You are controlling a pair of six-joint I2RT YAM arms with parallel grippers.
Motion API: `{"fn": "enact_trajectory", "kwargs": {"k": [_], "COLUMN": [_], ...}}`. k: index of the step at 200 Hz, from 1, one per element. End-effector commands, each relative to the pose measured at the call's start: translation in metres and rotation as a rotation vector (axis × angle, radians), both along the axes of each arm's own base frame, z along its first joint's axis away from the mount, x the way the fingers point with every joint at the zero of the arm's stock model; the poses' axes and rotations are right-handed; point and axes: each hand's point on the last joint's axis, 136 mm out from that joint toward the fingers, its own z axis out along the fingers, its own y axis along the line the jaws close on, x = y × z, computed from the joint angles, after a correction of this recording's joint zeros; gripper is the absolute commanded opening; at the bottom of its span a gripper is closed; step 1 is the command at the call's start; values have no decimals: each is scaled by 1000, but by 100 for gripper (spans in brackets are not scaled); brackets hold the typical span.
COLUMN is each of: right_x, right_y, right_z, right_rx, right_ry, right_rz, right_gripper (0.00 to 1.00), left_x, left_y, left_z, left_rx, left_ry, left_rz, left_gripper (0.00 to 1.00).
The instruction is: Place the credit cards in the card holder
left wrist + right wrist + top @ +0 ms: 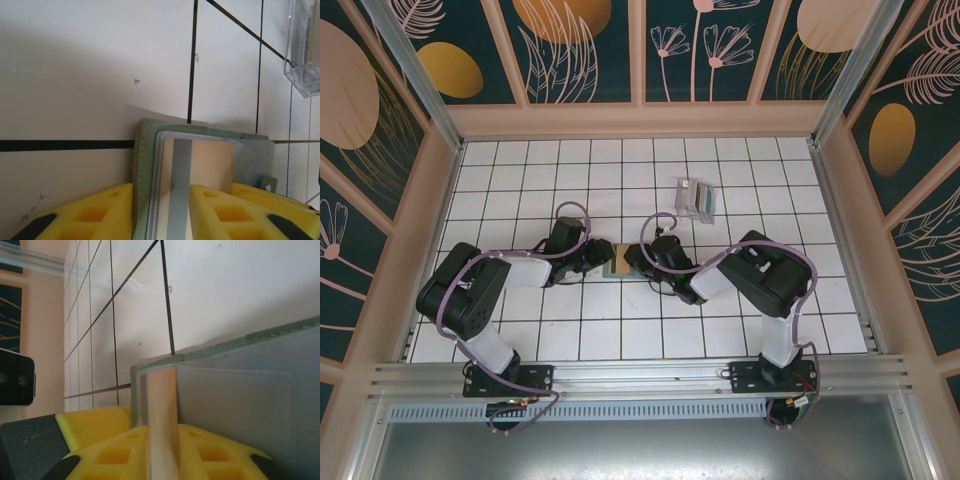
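Both cropped: left jaws open over the card holder (142, 165), right jaws' grip on card (162, 410) unclear.

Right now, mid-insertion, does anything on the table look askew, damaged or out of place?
Nothing looks spilled or damaged. The card holder lies open between the left gripper and right gripper. One credit card sits at its pocket's edge between the right gripper's fingers; the spare cards sit together farther back.
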Motion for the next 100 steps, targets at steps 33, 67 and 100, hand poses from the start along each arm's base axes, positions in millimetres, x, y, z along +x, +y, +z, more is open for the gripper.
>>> {"fn": "enact_trajectory", "kwargs": {"k": [33, 67, 100], "right_x": [7, 4, -3], "right_y": [-19, -39, -58], "right_z": [18, 17, 20], "right_rx": [-105, -184, -245], "right_ry": [-40, -9, -12], "right_rz": [64, 41, 35], "right_gripper": [42, 48, 51], "left_x": [-8, -8, -9], "left_y": [-5, -7, -6], "left_z": [3, 4, 3], "left_rx": [-6, -17, -6], "left_ry": [10, 9, 9], "left_rz": [-36, -42, -42], "left_gripper": [37, 37, 37]}}
